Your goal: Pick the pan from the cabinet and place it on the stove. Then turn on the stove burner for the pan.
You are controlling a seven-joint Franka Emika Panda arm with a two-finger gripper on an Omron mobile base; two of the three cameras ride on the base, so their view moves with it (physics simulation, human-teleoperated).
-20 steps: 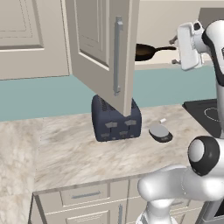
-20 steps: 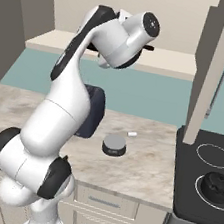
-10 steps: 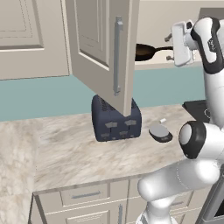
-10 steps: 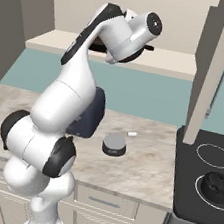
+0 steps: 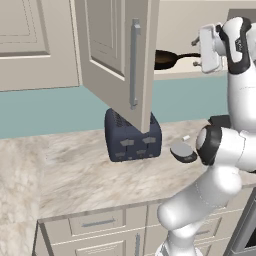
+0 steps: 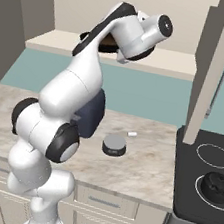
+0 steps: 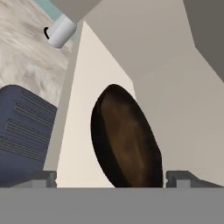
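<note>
Hand view: pan (image 7: 127,144) between open jaws

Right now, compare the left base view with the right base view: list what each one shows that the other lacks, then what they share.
Left base view alone: the open cabinet door with its grey bar handle, and the pan's thin handle pointing toward the open end effector.
Right base view alone: the stove with white rings, a squat black kettle and the front knobs.
Both: the pan on the cabinet shelf, the dark toaster, a small round grey object, and the marbled counter.
</note>
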